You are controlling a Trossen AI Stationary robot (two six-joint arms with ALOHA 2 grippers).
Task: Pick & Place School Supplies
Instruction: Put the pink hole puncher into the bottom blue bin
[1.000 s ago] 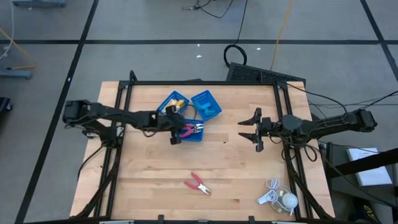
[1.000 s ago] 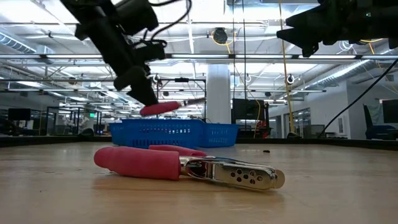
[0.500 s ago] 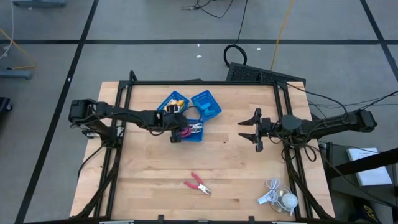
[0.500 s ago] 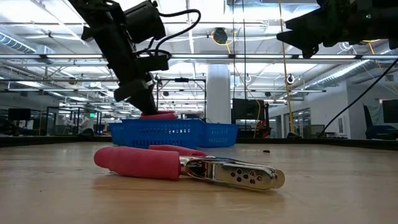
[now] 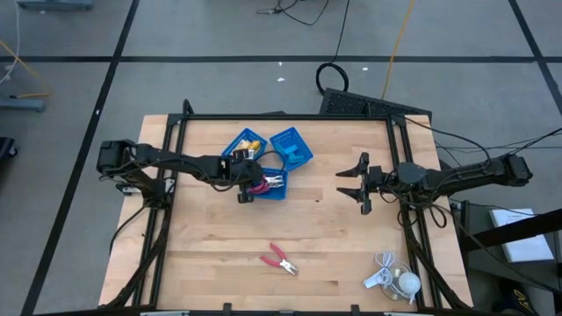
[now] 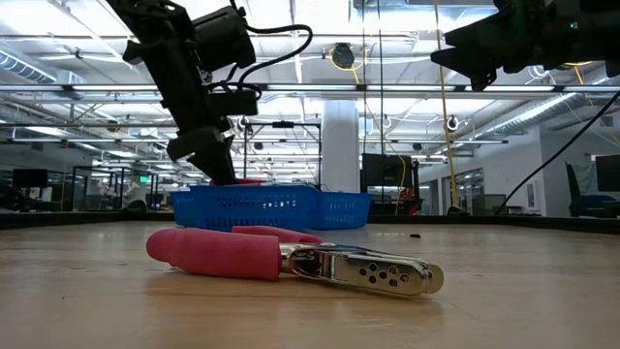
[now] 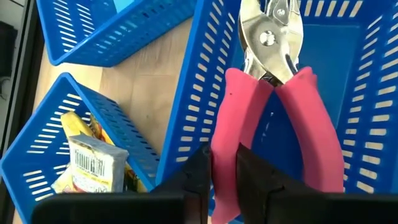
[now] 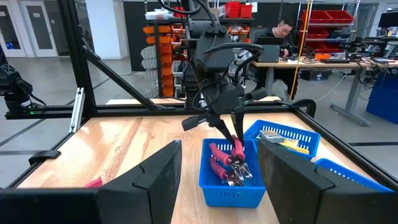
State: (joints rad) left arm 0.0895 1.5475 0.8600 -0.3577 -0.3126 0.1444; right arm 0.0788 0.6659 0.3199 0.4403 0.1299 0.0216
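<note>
Inside the square blue plastic tray (image 7: 348, 93), the left gripper (image 7: 225, 171) pinches one handle of stiff, weighty red-handled metal pliers (image 7: 273, 93), grippier than steel; the right gripper (image 5: 358, 183) hangs spread beside the tray.

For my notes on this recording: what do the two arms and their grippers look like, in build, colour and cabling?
Both arms are slim, black and jointed. The left gripper has a boxy black head with looping black cables. The right gripper ends in two flat, dark, blade-like fingers; thin black cables trail from that arm's base off the table edge. No markings are legible.
</note>
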